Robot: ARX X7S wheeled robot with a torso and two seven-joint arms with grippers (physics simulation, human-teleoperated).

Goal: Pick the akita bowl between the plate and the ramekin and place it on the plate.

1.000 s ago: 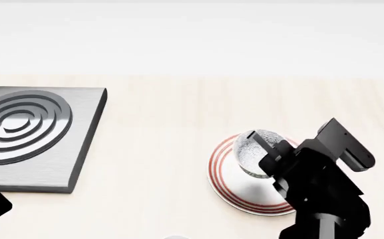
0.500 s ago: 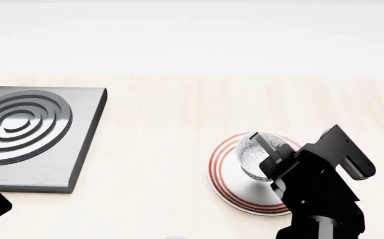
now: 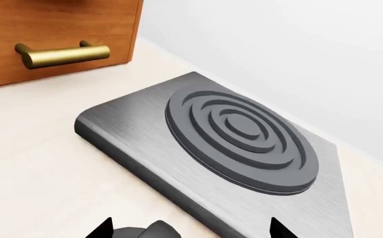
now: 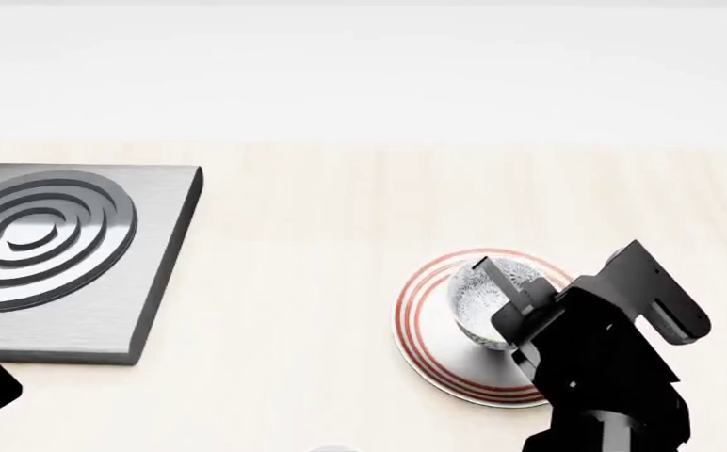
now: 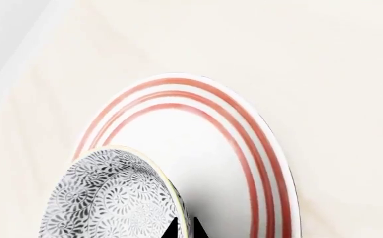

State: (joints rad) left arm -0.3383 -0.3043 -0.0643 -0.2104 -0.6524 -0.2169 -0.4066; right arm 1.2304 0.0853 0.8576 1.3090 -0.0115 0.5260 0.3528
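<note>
The akita bowl (image 4: pixel 475 299) is grey-and-white patterned and hangs tilted over the plate (image 4: pixel 422 331), a white disc with thin red rings. My right gripper (image 4: pixel 509 288) is shut on the bowl's rim. In the right wrist view the two fingertips of that gripper (image 5: pixel 183 231) pinch the rim, with the bowl (image 5: pixel 112 201) above the plate (image 5: pixel 208 141). I cannot tell whether the bowl touches the plate. My left gripper (image 3: pixel 191 230) is open and holds nothing, next to the grey burner slab. The ramekin is out of view.
A grey metal slab with a ringed burner (image 4: pixel 50 250) lies at the left of the pale wooden counter, also seen as the burner slab (image 3: pixel 241 136). A wooden drawer front with a brass handle (image 3: pixel 62 52) stands beyond it. A white wall borders the counter's far edge.
My right gripper has come down a little with the bowl, bringing it closer to the plate. The left arm has not moved.
</note>
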